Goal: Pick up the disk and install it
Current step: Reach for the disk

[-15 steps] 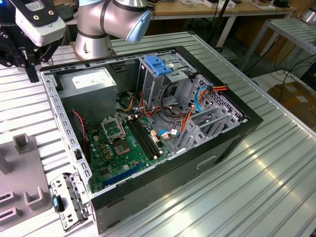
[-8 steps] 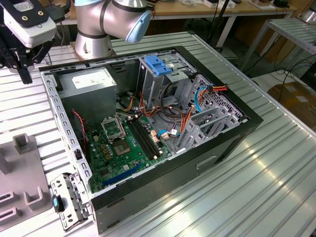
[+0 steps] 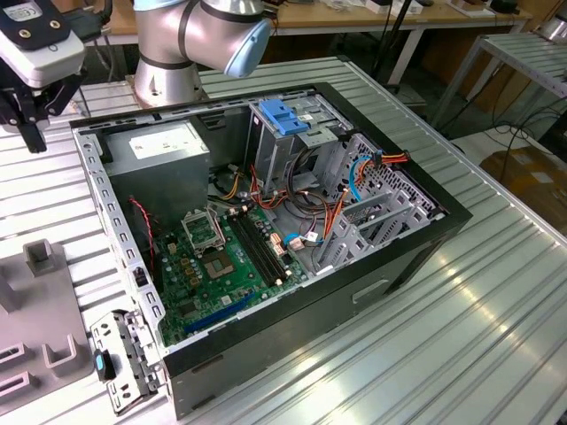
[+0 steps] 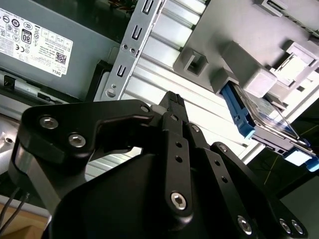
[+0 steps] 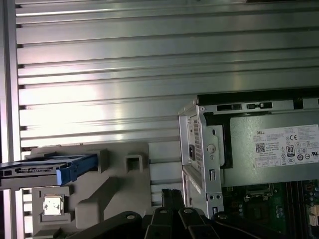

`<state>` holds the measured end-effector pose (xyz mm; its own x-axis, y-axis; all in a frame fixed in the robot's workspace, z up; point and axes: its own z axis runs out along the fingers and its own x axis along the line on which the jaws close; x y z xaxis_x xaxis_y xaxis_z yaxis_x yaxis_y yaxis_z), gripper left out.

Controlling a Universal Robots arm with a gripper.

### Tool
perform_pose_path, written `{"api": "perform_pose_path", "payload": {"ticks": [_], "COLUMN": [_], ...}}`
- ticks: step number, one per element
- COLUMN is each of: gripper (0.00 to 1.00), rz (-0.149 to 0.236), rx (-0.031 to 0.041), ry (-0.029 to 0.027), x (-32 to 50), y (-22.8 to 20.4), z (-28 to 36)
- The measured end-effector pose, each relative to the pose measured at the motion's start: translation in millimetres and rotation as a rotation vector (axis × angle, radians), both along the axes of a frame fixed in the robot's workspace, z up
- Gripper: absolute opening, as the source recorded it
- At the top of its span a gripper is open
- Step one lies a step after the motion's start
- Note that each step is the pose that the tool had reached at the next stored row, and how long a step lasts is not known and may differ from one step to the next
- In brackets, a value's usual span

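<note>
The disk (image 5: 47, 168) stands on edge in a grey holder (image 5: 119, 174) on the tabletop (image 5: 99, 74), just beside the open computer case (image 5: 199, 149). The gripper (image 5: 168, 195) hangs near the case's outer wall, apart from the disk, its jaws drawn together on nothing. I judge the disk stiff, dense, smooth-faced and sensitive to knocks. It is best pinched across its flat metal faces at the exposed edge, not by the blue plastic rails (image 5: 77, 167).
</note>
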<state>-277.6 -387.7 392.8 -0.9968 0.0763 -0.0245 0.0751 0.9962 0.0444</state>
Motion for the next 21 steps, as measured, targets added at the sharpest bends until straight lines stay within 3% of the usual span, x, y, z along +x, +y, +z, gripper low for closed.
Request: {"api": "perform_pose_path", "payload": {"ticks": [12,18,21], "gripper": [0.11,0.11,0.11], "rz": [0.0,0.0,0.0], "rx": [0.0,-0.0001,-0.0001], "ry": [0.0006,0.0008,0.0036], "x": [-17.9,-18.8,-19.3], "y": [0.0,0.0,0.0], "z": [-0.7,-0.7,-0.7]}}
